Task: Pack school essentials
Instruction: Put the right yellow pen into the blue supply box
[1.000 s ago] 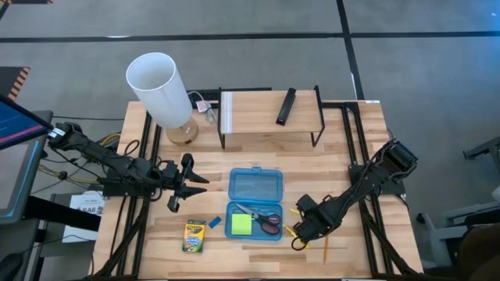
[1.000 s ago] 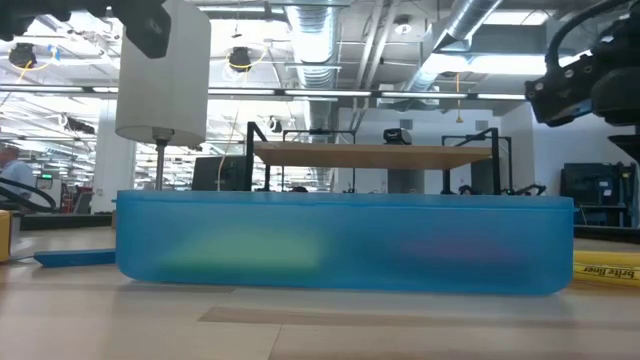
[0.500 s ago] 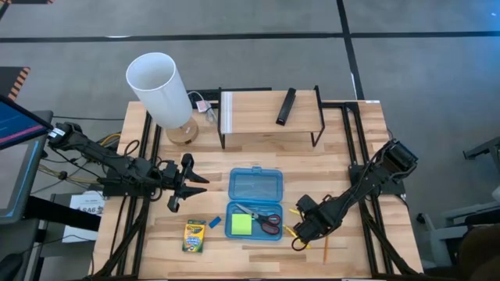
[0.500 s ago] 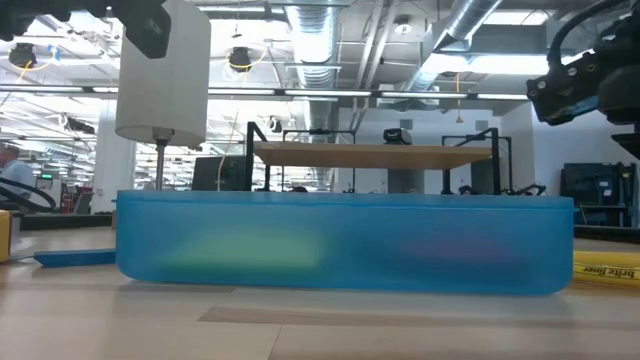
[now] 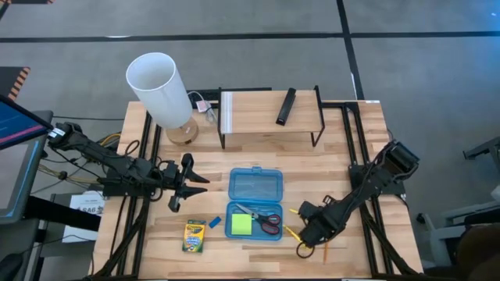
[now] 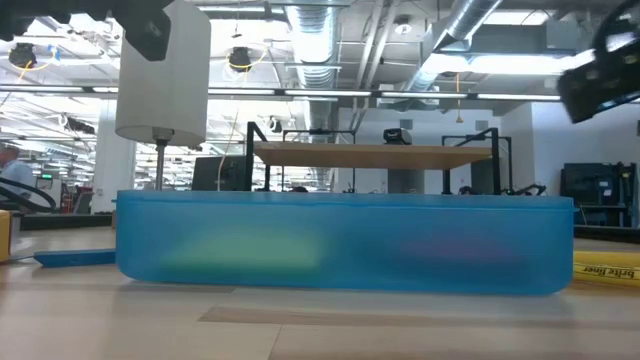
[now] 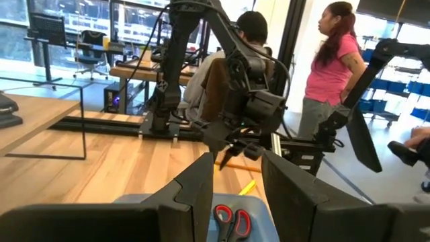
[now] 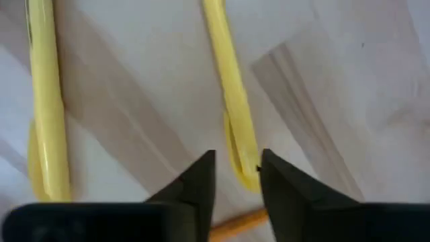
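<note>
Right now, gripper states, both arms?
Left gripper: open, holding nothing, above the table left of the blue case.
Right gripper: fingers around a yellow stick on the table; not gripped.

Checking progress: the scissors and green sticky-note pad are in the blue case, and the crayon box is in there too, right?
Not quite. The high view shows the scissors and sticky-note pad inside the blue case, but the crayon box lies on the table left of it.

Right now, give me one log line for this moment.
right gripper: low over yellow sticks, jaws open | left gripper: waiting, open | scissors, pad: in case
</note>
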`<state>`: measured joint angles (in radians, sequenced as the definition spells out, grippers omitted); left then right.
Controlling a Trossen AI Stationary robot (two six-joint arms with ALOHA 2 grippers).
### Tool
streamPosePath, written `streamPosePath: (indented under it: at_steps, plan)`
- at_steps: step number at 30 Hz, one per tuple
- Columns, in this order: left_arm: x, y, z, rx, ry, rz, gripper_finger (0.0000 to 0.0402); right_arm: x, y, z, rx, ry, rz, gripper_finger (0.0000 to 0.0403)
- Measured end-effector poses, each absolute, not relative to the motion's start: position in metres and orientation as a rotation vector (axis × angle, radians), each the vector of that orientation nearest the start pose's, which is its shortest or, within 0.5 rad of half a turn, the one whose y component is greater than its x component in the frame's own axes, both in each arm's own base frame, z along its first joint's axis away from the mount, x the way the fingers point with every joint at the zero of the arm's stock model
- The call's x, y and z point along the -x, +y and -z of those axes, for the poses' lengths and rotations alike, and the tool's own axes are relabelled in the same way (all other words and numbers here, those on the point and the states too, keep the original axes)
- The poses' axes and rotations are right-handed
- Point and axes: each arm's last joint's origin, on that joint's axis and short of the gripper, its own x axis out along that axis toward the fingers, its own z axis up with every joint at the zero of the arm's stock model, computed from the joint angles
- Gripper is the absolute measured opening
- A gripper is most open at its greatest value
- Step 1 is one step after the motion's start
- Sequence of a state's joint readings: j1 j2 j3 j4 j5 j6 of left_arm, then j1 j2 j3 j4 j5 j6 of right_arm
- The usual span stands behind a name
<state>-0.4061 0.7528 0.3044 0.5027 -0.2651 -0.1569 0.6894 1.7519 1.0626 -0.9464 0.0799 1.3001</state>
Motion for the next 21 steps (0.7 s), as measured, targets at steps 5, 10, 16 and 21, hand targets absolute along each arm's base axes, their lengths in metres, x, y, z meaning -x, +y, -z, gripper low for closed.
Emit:
streamPosePath:
  at_steps: [5, 10, 16, 21]
  plan:
    - [-0.159, -0.060, -0.237, 0.192, -0.040, 0.134, 0.0114, -0.211, 0.194, -0.157, -0.343, 1.470, 0.546, 0.0213]
    - [-0.159, -0.059, -0.237, 0.195, -0.041, 0.126, 0.0114, -0.205, 0.197, -0.154, -0.309, 1.454, 0.546, 0.0238]
    - [-0.159, -0.059, -0.237, 0.191, -0.041, 0.125, 0.0114, -0.204, 0.184, -0.136, -0.333, 1.440, 0.555, 0.0237]
    - [-0.159, -0.059, -0.237, 0.190, -0.041, 0.125, 0.0114, -0.207, 0.177, -0.129, -0.342, 1.453, 0.514, 0.0228]
